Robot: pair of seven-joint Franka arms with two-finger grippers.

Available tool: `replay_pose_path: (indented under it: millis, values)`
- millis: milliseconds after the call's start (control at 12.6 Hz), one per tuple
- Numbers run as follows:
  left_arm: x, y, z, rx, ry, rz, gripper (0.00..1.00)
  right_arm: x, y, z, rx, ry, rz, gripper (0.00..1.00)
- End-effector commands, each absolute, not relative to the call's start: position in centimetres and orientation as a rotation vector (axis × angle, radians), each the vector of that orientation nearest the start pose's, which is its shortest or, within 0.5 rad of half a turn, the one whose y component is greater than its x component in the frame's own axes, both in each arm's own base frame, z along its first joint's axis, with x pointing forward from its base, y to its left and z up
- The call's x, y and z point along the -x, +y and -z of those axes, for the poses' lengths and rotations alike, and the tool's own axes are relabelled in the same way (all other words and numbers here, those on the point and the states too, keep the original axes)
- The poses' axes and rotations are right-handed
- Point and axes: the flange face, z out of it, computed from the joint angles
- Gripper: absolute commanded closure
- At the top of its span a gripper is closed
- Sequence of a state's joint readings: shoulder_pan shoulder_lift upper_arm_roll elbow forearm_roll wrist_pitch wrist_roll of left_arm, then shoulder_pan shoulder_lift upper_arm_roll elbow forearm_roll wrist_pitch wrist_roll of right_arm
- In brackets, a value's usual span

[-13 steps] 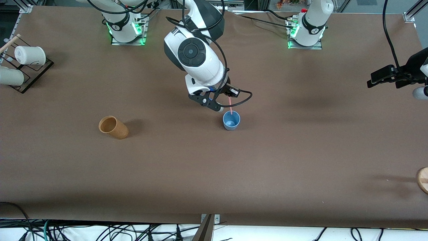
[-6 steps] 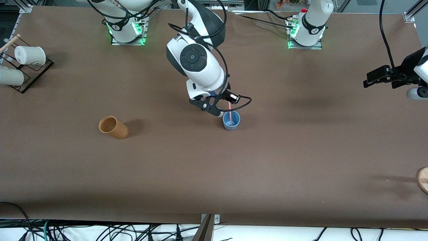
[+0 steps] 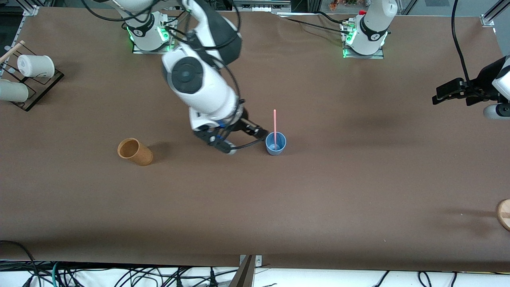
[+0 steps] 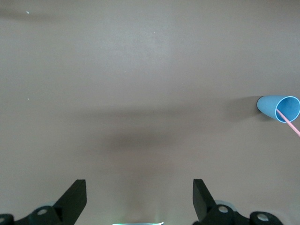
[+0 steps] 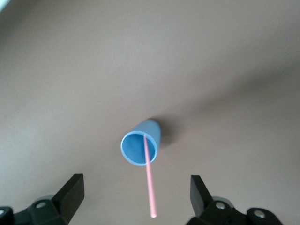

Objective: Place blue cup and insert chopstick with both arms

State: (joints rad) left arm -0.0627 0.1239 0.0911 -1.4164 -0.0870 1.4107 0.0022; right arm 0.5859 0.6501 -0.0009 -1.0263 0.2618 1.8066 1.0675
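The blue cup (image 3: 275, 144) stands upright near the middle of the table. The pink chopstick (image 3: 274, 120) stands in it, leaning on the rim, with most of its length above the cup. My right gripper (image 3: 224, 146) is open and empty, well above the table beside the cup, toward the right arm's end. In the right wrist view the cup (image 5: 140, 147) and the chopstick (image 5: 149, 183) lie between the open fingers (image 5: 71, 191), untouched. My left gripper (image 3: 441, 95) is open and empty, up over the left arm's end. Its wrist view shows the cup (image 4: 279, 108) and the chopstick (image 4: 288, 123) far off.
A tan-brown cup (image 3: 134, 151) stands upright toward the right arm's end. A black wire rack (image 3: 38, 85) with white cups stands at that end's edge. A round wooden thing (image 3: 504, 214) shows at the left arm's end, nearer to the front camera.
My right gripper has let go of the chopstick, which now stands in the blue cup, and has swung away toward the right arm's end. The left arm has barely moved.
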Motion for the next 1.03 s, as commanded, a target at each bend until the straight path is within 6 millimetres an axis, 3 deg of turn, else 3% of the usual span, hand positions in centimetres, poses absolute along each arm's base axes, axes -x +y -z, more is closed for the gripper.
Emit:
replay_pose_path:
  millis: [0,238,397,556,714,952]
  values:
    - [-57.4,0.0,-61.5,3.233,-0.044,-0.201,0.00,-61.3,35.3,-52.4,2.866,0.582,-0.132,0.00]
    - [-57.4,-0.4,-61.4,3.234,-0.031,-0.202,0.00,-59.6,24.0,-56.0,2.984,0.224,-0.139,0.00]
    - [-57.4,-1.0,-61.4,3.234,-0.014,-0.201,0.00,-58.3,18.1,-58.1,3.116,-0.094,-0.135,0.00]
    - [-57.5,-0.9,-61.3,3.233,-0.019,-0.200,0.00,-57.0,13.0,-59.3,3.140,-0.240,-0.089,0.00]
    - [-57.7,-0.8,-61.1,3.231,-0.020,-0.203,0.00,-55.0,10.9,-59.9,3.152,-0.374,-0.006,0.00]
    - [-58.1,-0.7,-60.9,3.229,-0.025,-0.178,0.00,-55.3,10.6,-60.0,3.153,-0.377,0.002,0.00]
